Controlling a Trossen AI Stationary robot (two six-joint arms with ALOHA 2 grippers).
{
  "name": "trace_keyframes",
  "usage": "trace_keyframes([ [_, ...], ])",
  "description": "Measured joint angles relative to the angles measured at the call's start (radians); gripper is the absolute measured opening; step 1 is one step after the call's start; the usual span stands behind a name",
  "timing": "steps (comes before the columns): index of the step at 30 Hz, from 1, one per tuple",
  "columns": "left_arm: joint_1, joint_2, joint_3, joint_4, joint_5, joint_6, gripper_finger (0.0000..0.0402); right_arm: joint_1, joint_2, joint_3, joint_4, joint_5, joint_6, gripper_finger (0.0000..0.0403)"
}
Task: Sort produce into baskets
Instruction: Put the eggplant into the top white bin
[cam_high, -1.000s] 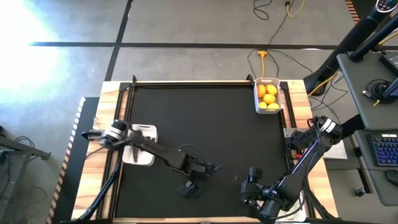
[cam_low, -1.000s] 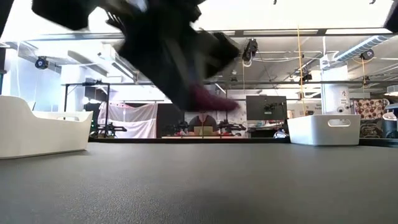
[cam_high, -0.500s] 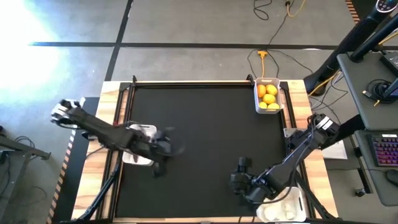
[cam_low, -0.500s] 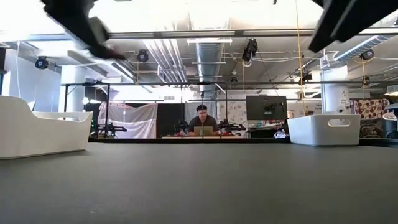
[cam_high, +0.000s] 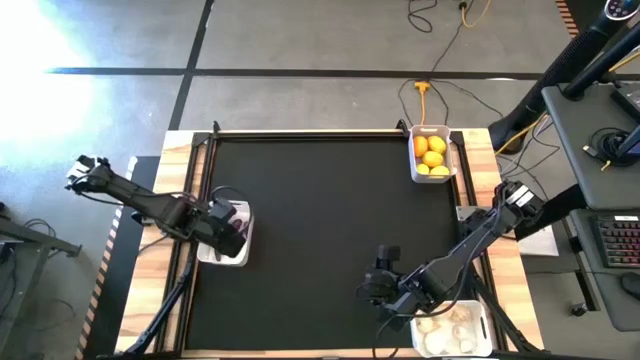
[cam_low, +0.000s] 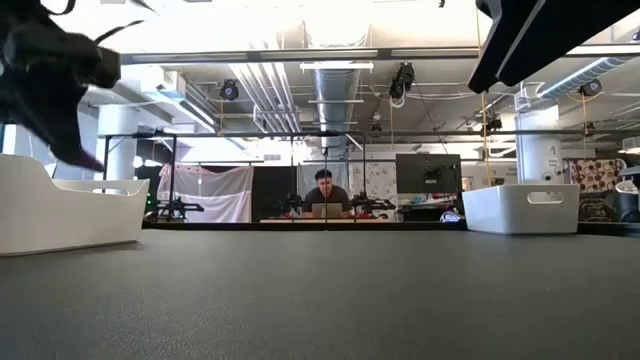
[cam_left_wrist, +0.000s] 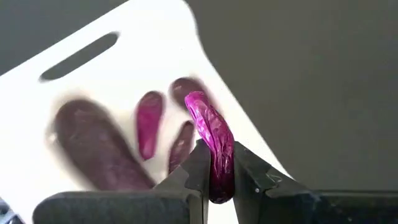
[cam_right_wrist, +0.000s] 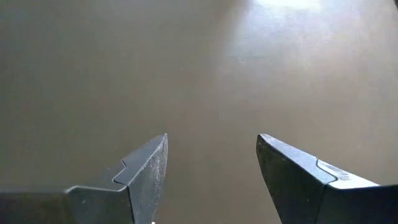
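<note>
My left gripper (cam_high: 232, 222) is above the white bin (cam_high: 210, 250) at the table's left edge, shut on a dark purple elongated vegetable (cam_left_wrist: 211, 134). The left wrist view shows several more purple vegetables (cam_left_wrist: 93, 146) lying in that bin. My right gripper (cam_high: 375, 285) is open and empty over bare mat near the front edge; it also shows in its wrist view (cam_right_wrist: 211, 146). A bin of yellow citrus fruits (cam_high: 433, 155) stands at the far right. A bin of whitish bulbs (cam_high: 452, 330) stands at the near right. My left gripper pinches the purple vegetable between its two fingers (cam_left_wrist: 198, 163), across its sides near one end (cam_left_wrist: 219, 177). The other end (cam_left_wrist: 196, 102) sticks out past the fingertips. The vegetable is lifted clear above the bin.
The black mat (cam_high: 330, 210) lies between the bins. In the low view the left bin (cam_low: 60, 210) and the far right bin (cam_low: 520, 207) stand at the mat's sides. A person (cam_low: 325, 190) sits at a desk in the room behind.
My left gripper has carried the purple vegetable from the table's near middle toward the left edge and now stands above the left bin. My right gripper has moved a little toward the table's left, uncovering the bin of whitish bulbs.
</note>
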Motion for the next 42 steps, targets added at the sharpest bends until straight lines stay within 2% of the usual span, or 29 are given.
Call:
trace_keyframes([
  [6, 0.012, 0.033, -0.058, -0.015, -0.004, -0.126, 0.0026, 0.002, 0.001, 0.0, 0.0, -0.001, -0.003, 0.0238],
  [11, 0.047, 0.098, -0.057, -0.015, 0.011, -0.144, 0.0027, 0.001, 0.001, 0.0, 0.0, -0.003, -0.003, 0.0238],
  [18, 0.142, 0.205, -0.052, -0.019, 0.08, -0.058, 0.0027, 0.001, 0.001, 0.0, 0.0, -0.042, 0.001, 0.0238],
  [30, 0.209, 0.341, -0.052, -0.018, 0.08, -0.013, 0.0029, 0.002, -0.005, 0.0, -0.001, -0.143, 0.008, 0.0238],
  [34, 0.21, 0.382, -0.052, -0.014, 0.077, -0.014, 0.0049, 0.002, -0.013, 0.0, -0.001, -0.171, 0.008, 0.0238],
  [42, 0.209, 0.396, -0.035, -0.031, 0.072, 0.003, 0.0122, 0.002, -0.061, 0.0, -0.006, -0.172, -0.006, 0.0238],
])
